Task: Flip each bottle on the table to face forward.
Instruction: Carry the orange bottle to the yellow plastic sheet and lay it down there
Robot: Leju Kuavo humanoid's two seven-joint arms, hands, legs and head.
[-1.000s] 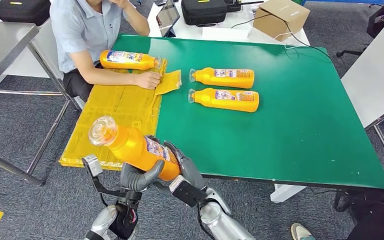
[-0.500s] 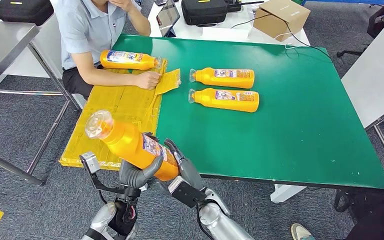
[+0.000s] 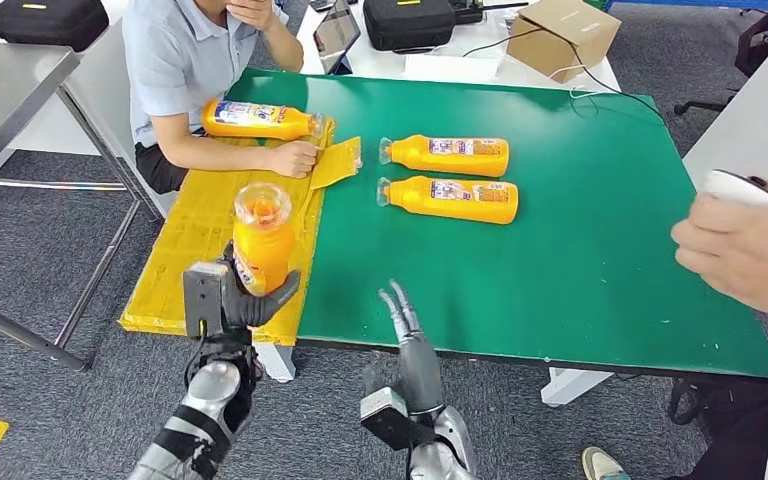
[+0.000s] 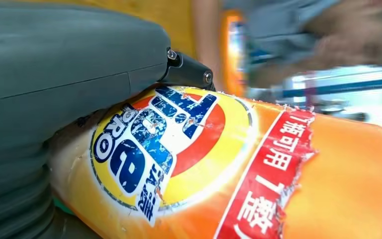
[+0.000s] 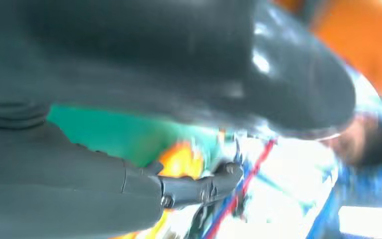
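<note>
Here the held orange bottle [image 3: 260,245] stands nearly upright in the left hand [image 3: 235,300], its long axis vertical and its clear round cap toward the camera, above the near edge of the yellow cardboard sheet [image 3: 210,225]. Its glossy plastic body carries a worn blue, red and yellow label [image 4: 164,144], torn at the edge. The grey thumb and dark fingers wrap its lower body. The right hand [image 3: 410,335] is empty, fingers straight and apart, at the near edge of the green table [image 3: 600,250]. Two orange bottles [image 3: 447,155] [image 3: 450,198] lie side by side on the table, caps left; a third bottle [image 3: 257,119] lies by a seated person's forearm [image 3: 230,155]
</note>
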